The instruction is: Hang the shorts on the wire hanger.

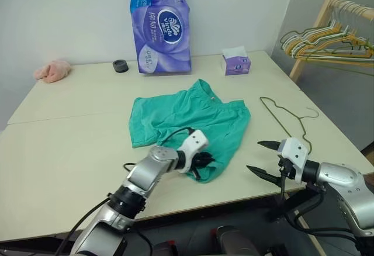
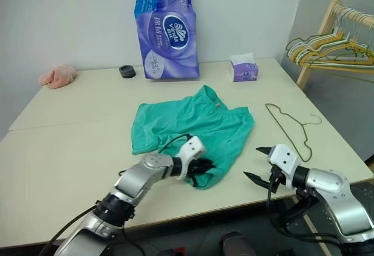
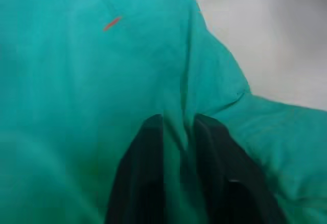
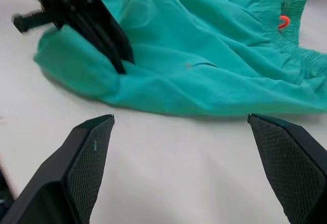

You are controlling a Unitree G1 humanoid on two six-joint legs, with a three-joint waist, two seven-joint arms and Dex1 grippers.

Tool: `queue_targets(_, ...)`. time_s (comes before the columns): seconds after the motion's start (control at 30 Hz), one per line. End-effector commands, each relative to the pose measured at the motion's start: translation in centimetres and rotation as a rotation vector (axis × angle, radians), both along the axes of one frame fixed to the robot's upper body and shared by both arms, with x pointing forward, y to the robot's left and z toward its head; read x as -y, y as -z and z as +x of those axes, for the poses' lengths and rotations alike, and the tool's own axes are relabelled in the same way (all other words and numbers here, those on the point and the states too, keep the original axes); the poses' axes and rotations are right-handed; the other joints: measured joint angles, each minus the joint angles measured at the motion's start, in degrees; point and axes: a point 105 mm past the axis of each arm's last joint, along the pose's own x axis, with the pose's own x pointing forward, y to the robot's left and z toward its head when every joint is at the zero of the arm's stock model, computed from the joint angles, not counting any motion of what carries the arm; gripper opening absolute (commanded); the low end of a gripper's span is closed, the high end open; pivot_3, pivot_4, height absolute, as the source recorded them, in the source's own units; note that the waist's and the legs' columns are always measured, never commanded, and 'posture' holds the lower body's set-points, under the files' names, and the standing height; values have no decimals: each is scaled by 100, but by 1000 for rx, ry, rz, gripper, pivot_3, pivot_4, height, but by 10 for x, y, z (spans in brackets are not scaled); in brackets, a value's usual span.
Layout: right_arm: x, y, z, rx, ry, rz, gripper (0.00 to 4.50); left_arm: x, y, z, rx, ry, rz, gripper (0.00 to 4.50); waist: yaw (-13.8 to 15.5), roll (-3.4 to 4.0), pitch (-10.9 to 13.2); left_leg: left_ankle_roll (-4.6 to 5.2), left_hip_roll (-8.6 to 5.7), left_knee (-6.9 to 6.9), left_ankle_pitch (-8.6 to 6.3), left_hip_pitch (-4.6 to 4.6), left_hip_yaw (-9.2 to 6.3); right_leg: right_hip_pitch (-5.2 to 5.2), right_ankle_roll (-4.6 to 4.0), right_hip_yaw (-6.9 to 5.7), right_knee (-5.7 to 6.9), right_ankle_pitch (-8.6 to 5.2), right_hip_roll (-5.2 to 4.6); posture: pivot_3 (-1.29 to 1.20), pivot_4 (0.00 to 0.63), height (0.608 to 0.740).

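Readable text: one brand logo
Purple tissue pack [image 1: 160, 25] at worktop's far edge carries a dark oval "Vinda" logo; white characters beside it too small to read. Nothing else legible.

- One pair of shorts [image 1: 190, 121]
- One wire hanger [image 1: 289, 118] on the desk, many more on the rack
- One purple tissue pack [image 1: 160, 25]
- One small tissue box [image 1: 236, 63]
- One pink cloth lump [image 1: 52, 70]
- One black cap [image 1: 120, 65]
- Two grippers: left gripper [image 1: 201, 161], right gripper [image 1: 263, 159]

A pale cream desk [image 1: 70, 151] stands against a plain white wall [image 1: 64, 16], with a seam running across its top. To the right a light wooden rack [image 1: 318, 28] stands on what seems a grey floor [image 1: 345, 98]. The light is soft and even.
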Motion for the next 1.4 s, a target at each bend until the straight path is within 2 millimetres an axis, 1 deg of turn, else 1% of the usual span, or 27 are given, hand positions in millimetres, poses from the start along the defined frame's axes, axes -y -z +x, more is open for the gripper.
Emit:
queue_targets(0.03,1,-6,21,141,-21,-134,4500,-20,-33,4,55,-26,-70,50,-44,-2,18,0,1,0,0,-2,-2,-1,0,-1,0,0,-1,-227,81,740)
queue_targets(0.27,-7,-3,75,255,-92,-335,4500,-65,-66,-12,92,-13,-90,50,-89,-3,56,-1,1,1,1,-5,1,-5,-2,3,1,0,-7,-187,70,740)
queue_targets(0.4,-16,-5,101,337,-136,-410,4500,-86,-76,-20,108,-19,-67,50,-85,-3,65,-1,2,1,1,-5,0,-5,-5,2,3,1,-9,-160,62,740)
queue_targets(0.57,-40,-13,124,426,-199,-457,4500,-107,-80,-26,119,-57,-30,50,-76,-4,66,-3,2,4,2,-6,0,-5,-31,2,6,16,-15,-131,55,740)
queue_targets(0.73,-59,-11,129,453,-284,-497,4500,-121,-81,-30,124,-83,-6,50,-55,-4,66,-3,4,4,2,-8,-6,-5,-33,-3,8,17,-22,-113,52,740)
queue_targets(0.77,-61,-10,130,455,-292,-509,4104,-123,-81,-30,126,-85,0,0,-51,-4,65,-3,5,4,2,-8,-5,-4,-33,-2,9,18,-26,-112,52,740)
queue_targets(0.8,-62,-10,132,464,-297,-525,3881,-125,-82,-31,128,-87,5,0,-48,-4,65,-4,5,4,2,-10,-6,-4,-33,-4,10,18,-32,-108,51,740)
queue_targets(0.83,-63,-10,133,474,-300,-536,3563,-127,-82,-32,128,-89,9,0,-51,-4,65,-4,5,5,2,-10,-6,-4,-33,-4,11,18,-36,-105,51,740)
queue_targets(0.97,-73,-16,133,502,-319,-518,2098,-133,-83,-32,132,-98,22,0,-51,-4,65,-4,5,5,2,-10,-5,-3,-31,-3,13,19,-46,-104,53,740)
queue_targets(1.0,-74,-17,133,515,-319,-516,1804,-134,-82,-32,132,-99,26,0,-51,-4,65,-4,5,5,2,-10,-5,-3,-31,-3,13,19,-46,-105,53,740)
queue_targets(1.07,-75,-18,134,541,-307,-522,1101,-137,-81,-32,132,-102,35,0,-52,-4,65,-4,4,5,2,-10,-6,-3,-31,-3,14,19,-47,-108,55,740)
queue_targets(1.17,-73,-26,141,592,-251,-529,30,-141,-79,-28,145,-104,66,0,-54,-3,65,-4,5,5,2,-9,-6,-3,-31,-4,15,19,-47,-111,53,740)
queue_targets(1.23,-65,-50,157,687,-144,-539,30,-144,-85,-5,249,-158,106,0,-51,-2,67,-4,3,5,2,-8,-6,-3,-31,-3,17,19,-47,-114,53,740)
queue_targets(1.3,-59,-68,165,750,-86,-550,30,-145,-89,10,318,-185,139,0,-30,0,68,-7,-2,6,4,-11,-8,-4,-27,-7,20,23,-48,-121,51,740)
queue_targets(1.33,-55,-74,167,774,-73,-564,30,-144,-89,13,335,-176,158,0,-33,0,67,-8,-3,7,5,-11,-6,-4,-25,-7,20,25,-49,-122,51,740)
queue_targets(1.37,-49,-83,168,800,-62,-583,30,-140,-87,12,339,-135,176,0,-41,0,67,-8,-4,7,5,-11,-5,-3,-25,-5,19,25,-49,-122,51,740)
queue_targets(1.4,-40,-90,167,814,-65,-606,30,-133,-83,5,316,-69,186,0,-44,-1,66,-8,-4,6,5,-11,-5,-3,-25,-4,15,25,-50,-120,52,740)
